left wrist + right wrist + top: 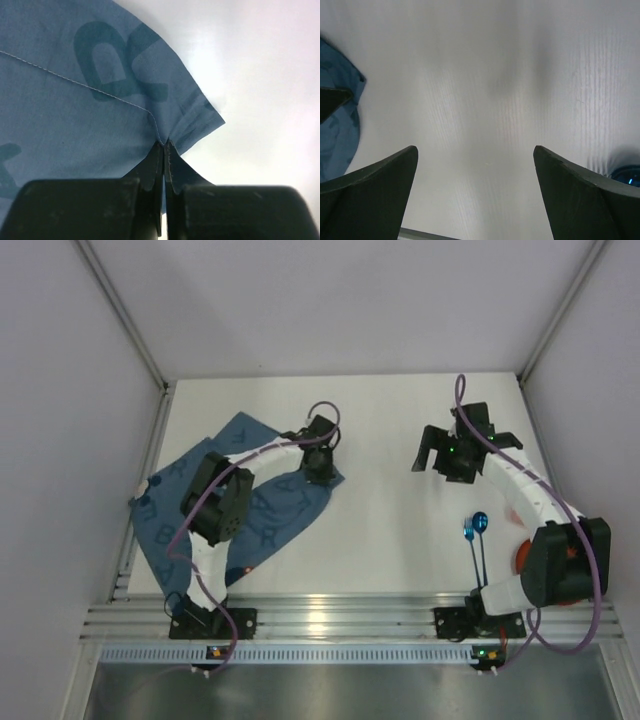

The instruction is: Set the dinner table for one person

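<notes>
Seen from above, the counter (390,540) fills the view. A blue mat (275,515) printed with letters lies on its 9 o'clock side, crooked, with its 8 o'clock corner reaching the rail.

The left hand (320,465) sits at the mat's 3 o'clock corner. The left wrist view shows its two fingers shut tight on the hem, with the cloth bunched into small pleats where they meet. A corner is the sensible place to grip, because a pull there drags the whole sheet flat rather than folding it over. The mat looks rumpled and skewed, so I judge the step in hand to be squaring it up near the middle of the counter.

The right hand (432,458) hovers at about 2 o'clock on the counter, well apart from the mat. Its fingers are spread wide, with nothing but bare white surface between them. Parked there, it is out of the cloth's path yet near the things on its own side.

Two blue-headed utensils (474,528), a fork and a spoon, lie side by side at about 4 o'clock with their handles pointing to 6. Just beyond them, the edge of something orange-red (522,558) shows under the right arm. It may be a plate, but too much of it is hidden to be sure. Nothing rests on the mat yet, so most of the setting is not yet done.
</notes>
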### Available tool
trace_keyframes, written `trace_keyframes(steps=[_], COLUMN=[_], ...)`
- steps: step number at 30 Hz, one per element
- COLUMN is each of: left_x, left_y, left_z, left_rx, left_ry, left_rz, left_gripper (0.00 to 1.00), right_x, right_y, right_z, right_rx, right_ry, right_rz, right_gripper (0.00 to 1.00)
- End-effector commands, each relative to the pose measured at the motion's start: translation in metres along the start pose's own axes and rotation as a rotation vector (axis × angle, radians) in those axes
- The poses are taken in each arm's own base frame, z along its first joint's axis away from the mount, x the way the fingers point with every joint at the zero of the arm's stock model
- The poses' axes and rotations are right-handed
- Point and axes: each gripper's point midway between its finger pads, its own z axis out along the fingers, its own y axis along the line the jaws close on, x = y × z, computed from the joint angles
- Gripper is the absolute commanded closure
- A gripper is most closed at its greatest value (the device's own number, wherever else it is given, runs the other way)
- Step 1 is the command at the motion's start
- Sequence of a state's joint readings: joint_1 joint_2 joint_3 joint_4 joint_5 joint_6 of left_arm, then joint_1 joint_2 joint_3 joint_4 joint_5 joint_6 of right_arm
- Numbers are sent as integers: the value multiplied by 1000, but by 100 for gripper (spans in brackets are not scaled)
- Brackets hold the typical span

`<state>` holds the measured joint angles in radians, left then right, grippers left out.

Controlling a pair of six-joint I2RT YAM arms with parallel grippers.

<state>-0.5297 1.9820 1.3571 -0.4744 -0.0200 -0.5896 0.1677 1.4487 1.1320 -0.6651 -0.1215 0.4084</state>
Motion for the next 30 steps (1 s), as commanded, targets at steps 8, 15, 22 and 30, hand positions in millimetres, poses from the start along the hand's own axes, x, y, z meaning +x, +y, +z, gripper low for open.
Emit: trace_keyframes(steps=[8, 15, 22, 30], left_x=[108, 63, -6, 5], left_y=[-191, -189, -67, 95], left_z=[-30, -122, -177, -147], left_rx=[353, 379, 152, -70], left_ry=[184, -33, -203, -183], left_rz=[472, 391, 85, -187], left_gripper=[83, 1, 2, 1], right_x=[-4, -11, -18, -19], right_y=[-47, -43, 50, 150], right_z=[-43, -41, -9, 57], right_rx=[187, 176, -214, -355], right_ry=[-112, -110, -20, 148], right_rz=[71, 125, 91, -36], right_gripper=[0, 0, 2, 61])
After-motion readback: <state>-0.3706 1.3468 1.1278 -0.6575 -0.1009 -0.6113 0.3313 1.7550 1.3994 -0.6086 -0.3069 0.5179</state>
